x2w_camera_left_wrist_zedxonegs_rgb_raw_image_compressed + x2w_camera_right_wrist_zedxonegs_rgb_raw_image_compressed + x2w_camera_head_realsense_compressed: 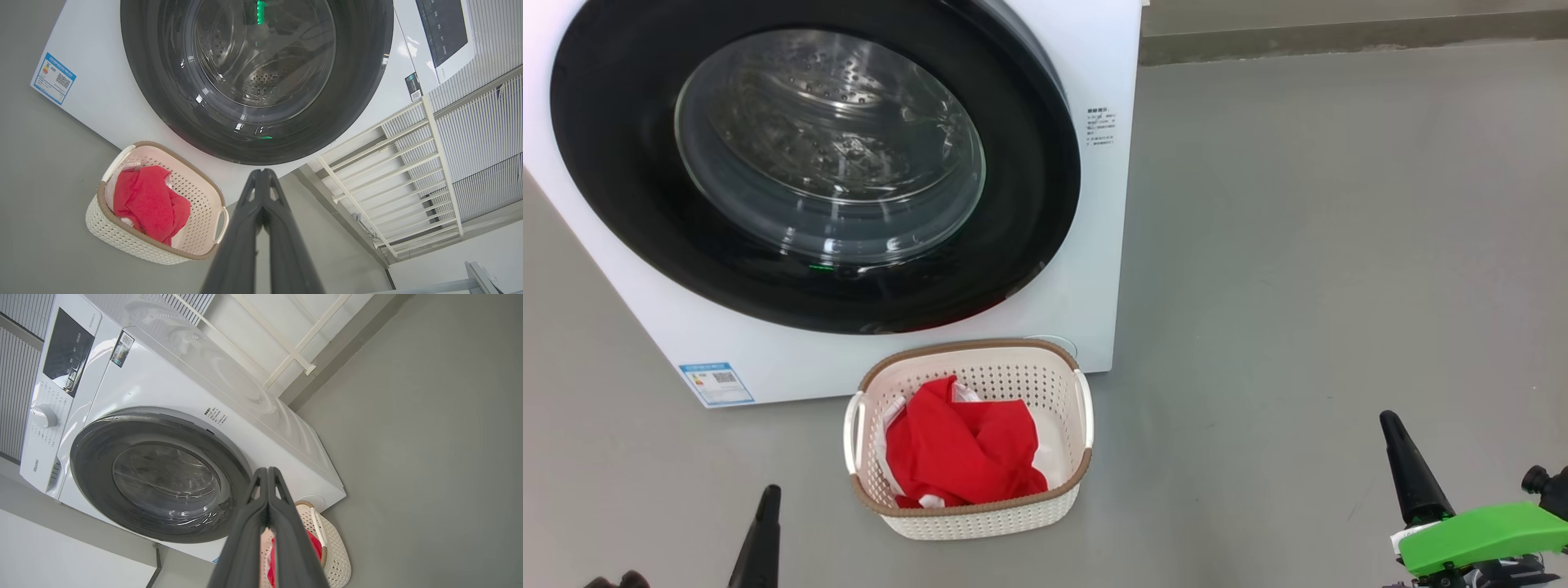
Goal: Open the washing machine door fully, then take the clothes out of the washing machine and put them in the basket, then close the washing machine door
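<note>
The door [621,171] sits closed on the washer [1086,318]; the clothes [964,453] lie in the basket [980,524] just before it. The left gripper [768,495] and right gripper [1390,425] — fingers pressed together — hold nothing.

Left gripper [769,496]: near left of the scene, held low, dark, pointing toward the far side. Its two long fingers [239,245] are pressed together right to the tips, with nothing between them.

Right gripper [1391,426]: near right, well apart from the other, leaning slightly leftward as it points away. Its fingers [245,539] likewise meet tip to tip and hold nothing.

Right wrist: bright green housing [1482,535] behind the fingers, with a small black knob [1536,478] at its far right end.
</note>
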Tool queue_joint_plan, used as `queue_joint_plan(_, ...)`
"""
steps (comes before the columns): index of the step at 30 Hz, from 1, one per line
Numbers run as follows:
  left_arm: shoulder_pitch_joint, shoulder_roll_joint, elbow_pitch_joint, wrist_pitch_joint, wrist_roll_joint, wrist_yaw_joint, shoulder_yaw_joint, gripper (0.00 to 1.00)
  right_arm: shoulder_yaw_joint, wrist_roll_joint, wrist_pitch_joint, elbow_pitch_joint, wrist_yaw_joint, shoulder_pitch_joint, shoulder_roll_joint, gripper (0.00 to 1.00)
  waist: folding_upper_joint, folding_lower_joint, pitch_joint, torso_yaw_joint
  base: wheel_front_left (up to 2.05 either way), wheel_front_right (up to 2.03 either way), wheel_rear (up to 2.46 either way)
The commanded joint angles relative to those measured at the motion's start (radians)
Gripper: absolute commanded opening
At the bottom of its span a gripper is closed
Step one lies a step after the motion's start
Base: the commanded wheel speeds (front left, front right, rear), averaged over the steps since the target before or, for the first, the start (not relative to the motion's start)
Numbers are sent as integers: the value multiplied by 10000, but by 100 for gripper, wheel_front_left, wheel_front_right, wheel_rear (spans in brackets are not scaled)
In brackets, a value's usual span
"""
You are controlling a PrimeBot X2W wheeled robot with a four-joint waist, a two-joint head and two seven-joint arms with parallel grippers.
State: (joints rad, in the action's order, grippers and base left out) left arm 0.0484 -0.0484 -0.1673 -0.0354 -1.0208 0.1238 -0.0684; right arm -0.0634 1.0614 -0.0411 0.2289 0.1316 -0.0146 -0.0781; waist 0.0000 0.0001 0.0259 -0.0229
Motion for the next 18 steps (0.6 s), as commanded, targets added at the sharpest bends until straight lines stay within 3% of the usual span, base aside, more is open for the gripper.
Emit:
queue_joint_plan(1,-541,-79,179,65,-247,42,-257,0,13,244,85,-210,-5,539,-68,0,0,-1,-7,5,0,0,0)
queue_joint_plan(18,-893,-58,-151,556,-2176,51,-328,0,-167,2037,587,-84,-6,775,50,0,0,-1,-104,82,0,0,0)
